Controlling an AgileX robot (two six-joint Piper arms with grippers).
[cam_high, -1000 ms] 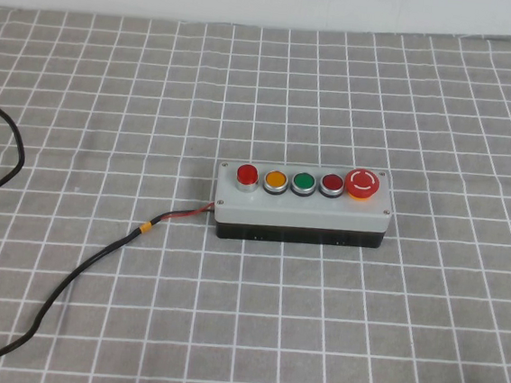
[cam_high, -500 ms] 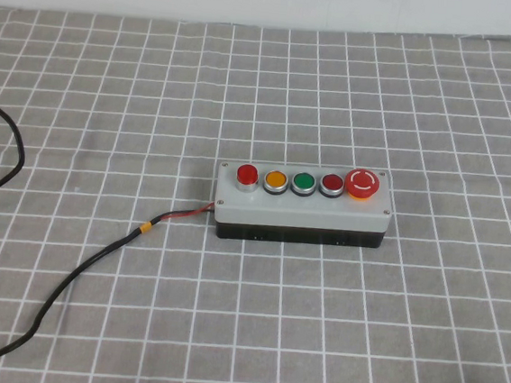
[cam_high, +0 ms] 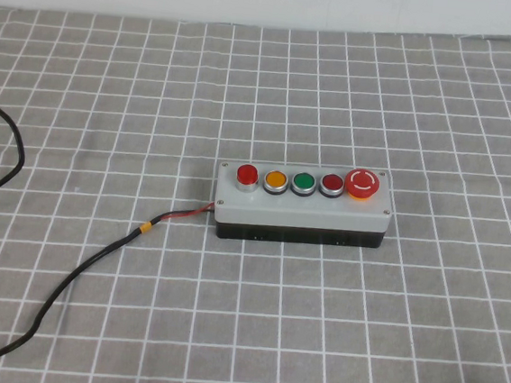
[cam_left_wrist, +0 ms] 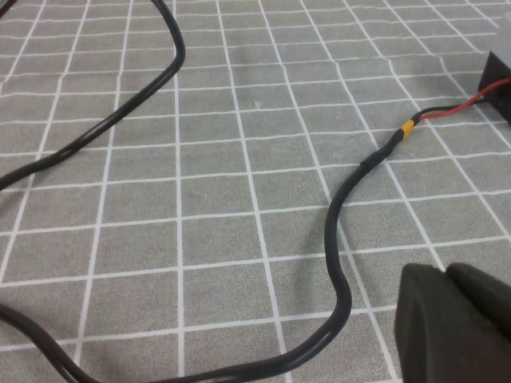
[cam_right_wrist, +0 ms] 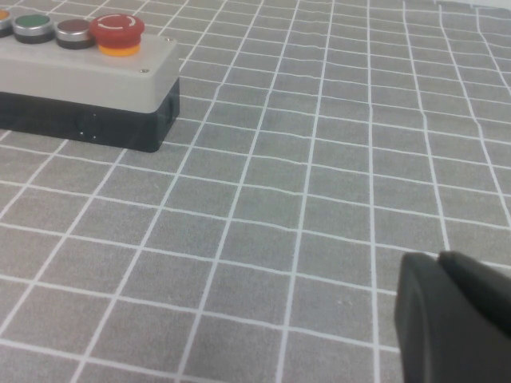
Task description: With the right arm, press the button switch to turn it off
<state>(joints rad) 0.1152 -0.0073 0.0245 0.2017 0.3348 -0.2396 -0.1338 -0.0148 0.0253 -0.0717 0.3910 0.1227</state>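
Note:
The grey five-button box [cam_high: 301, 209] sits mid-table in the high view. The button switch [cam_high: 247, 174], bright red on a raised silver collar, is at the box's left end. The right wrist view shows only the box's right end [cam_right_wrist: 88, 76], and the button switch is out of that view. My right gripper [cam_right_wrist: 439, 259] is shut and empty, low over the cloth, well to the right of the box. My left gripper [cam_left_wrist: 445, 273] is shut and empty, above the cloth beside the cable. Only the tip of my left gripper shows in the high view, at the bottom left corner.
Orange [cam_high: 276, 180], green [cam_high: 303, 182] and dark red [cam_high: 331, 183] buttons and a red mushroom button [cam_high: 363, 183] fill the rest of the box. A black cable [cam_high: 76, 269] runs from the box's left side toward the front left edge. A grey checked cloth [cam_high: 387, 331] covers the table.

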